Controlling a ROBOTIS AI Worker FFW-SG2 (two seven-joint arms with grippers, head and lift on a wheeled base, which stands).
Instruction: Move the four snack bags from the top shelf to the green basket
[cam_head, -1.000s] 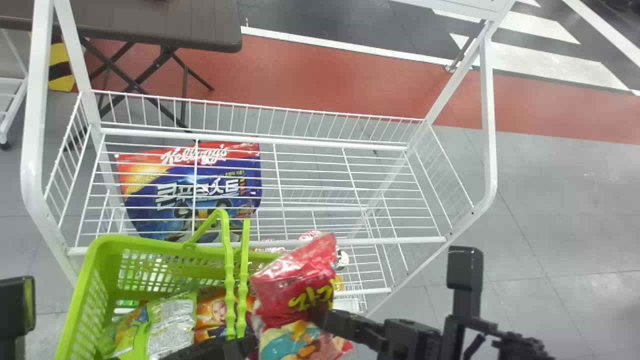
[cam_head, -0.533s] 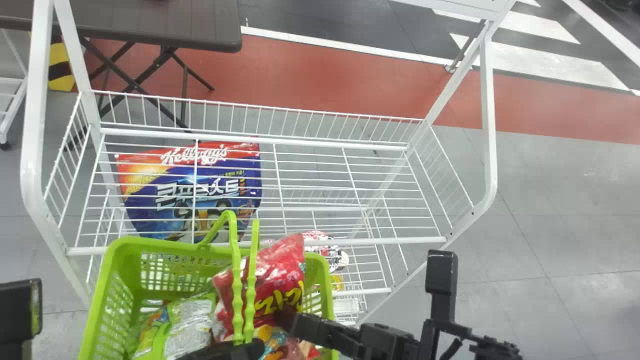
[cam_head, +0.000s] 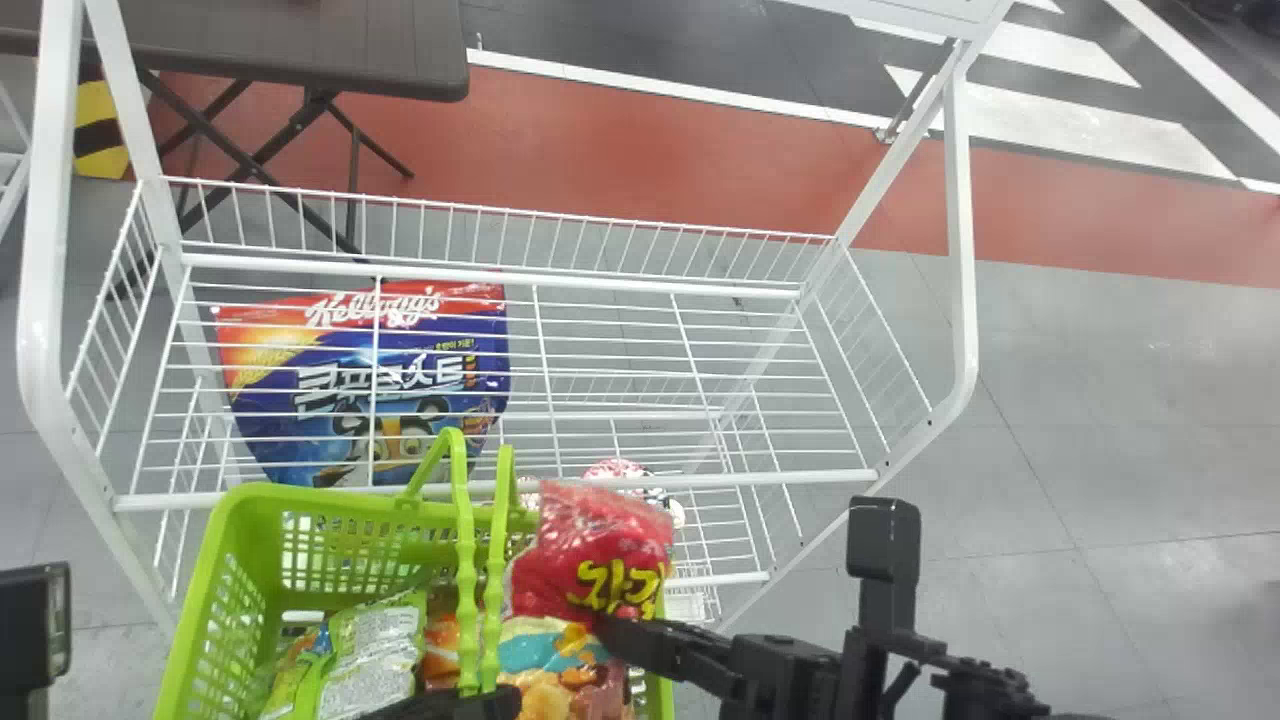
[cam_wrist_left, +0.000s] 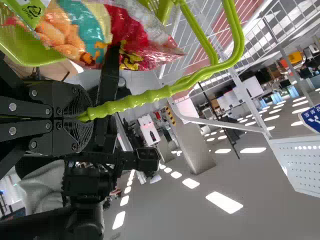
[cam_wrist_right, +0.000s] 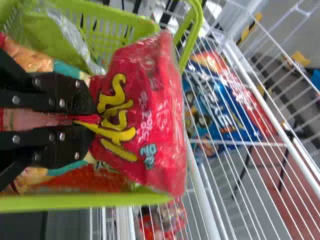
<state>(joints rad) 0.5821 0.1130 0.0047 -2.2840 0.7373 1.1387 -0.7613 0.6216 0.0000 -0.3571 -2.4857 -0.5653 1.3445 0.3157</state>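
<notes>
Since the earlier frame, the red snack bag (cam_head: 600, 560) has gone from behind the basket's handles (cam_head: 465, 560) to their right, carried by the right fingers (cam_wrist_right: 65, 90).

The white wire shelf (cam_head: 500, 277) stands beyond the green basket (cam_head: 320, 500), whose load already includes a green packet (cam_head: 375, 640). The red bag hangs over the basket's right end, its upper part leaning across the rim. I can't judge well from here whether its lower end bears on the bags below. The right fingers are closed on its middle; the left fingers (cam_wrist_left: 55, 95) are pinched round one handle.

The likeliest trouble is letting go this close to the rim: the bulky top could tip the bag outward. Swinging it back inward may snag it on the handles, and a slip on that smooth grip could tilt the basket.
</notes>
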